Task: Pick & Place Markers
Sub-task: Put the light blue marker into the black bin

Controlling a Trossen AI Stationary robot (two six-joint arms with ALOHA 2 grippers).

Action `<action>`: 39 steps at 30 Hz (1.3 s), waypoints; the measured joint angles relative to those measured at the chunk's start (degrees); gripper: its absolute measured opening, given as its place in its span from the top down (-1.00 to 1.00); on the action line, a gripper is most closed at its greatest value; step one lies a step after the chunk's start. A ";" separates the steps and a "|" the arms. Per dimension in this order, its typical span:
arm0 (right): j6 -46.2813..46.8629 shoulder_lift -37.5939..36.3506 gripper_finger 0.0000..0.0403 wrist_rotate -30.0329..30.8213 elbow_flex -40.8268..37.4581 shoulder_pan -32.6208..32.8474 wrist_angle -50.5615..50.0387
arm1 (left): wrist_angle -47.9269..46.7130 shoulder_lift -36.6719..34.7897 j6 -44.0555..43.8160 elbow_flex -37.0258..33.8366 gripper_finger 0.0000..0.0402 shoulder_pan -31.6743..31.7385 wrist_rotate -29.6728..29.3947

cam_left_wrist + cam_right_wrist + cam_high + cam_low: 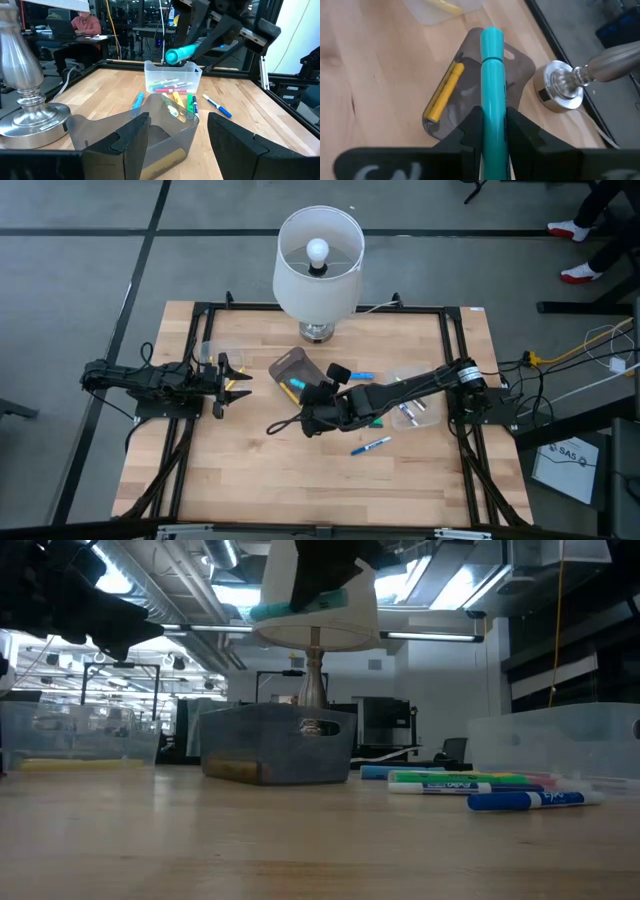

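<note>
My right gripper (pixel 315 402) hangs above the grey bin (pixel 292 368), shut on a cyan marker (pixel 492 75). One yellow marker (pixel 445 90) lies inside that bin. Other markers lie flat on the wood: a blue one (pixel 362 374), a green one (pixel 376 421) and another blue one (pixel 371 445). A clear bin (pixel 172 75) on the right holds several more. My left gripper (pixel 232 378) waits open at the table's left, facing the grey bin (pixel 150 130), beside a second clear bin (pixel 210 352). My right gripper pinches the cyan marker's barrel (pixel 493 107) between its two fingers (pixel 470 125). The marker lies along the fingers and its capped end (pixel 492 37) sticks out ahead of them. The fingers slant down from the table's right side. The marker is lifted clear, tilted over the grey bin.
A lamp stands at the far middle of the table, its metal base (pixel 560 90) right behind the grey bin and its white shade (pixel 318 265) overhead. A black rail frame (pixel 455 330) borders the tabletop. Bare wood lies toward the near edge (pixel 300 490).
</note>
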 joint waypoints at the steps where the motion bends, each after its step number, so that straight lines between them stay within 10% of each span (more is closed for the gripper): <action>1: -0.17 -0.26 0.67 0.07 0.00 0.02 -0.06 | 0.00 0.00 0.00 -0.01 0.02 -0.01 0.00; 11: -1.18 -3.80 0.67 -5.15 -6.33 -1.88 2.31 | 0.02 0.00 0.00 0.01 0.02 -0.01 0.00; 26: -7.36 -18.97 0.67 -18.79 -38.88 -11.34 42.87 | 0.02 0.00 0.00 0.00 0.02 0.00 -0.02; 39: 0.41 -18.65 0.67 -21.71 -45.86 -14.05 57.94 | 0.03 0.00 0.00 -0.01 0.02 0.00 -0.02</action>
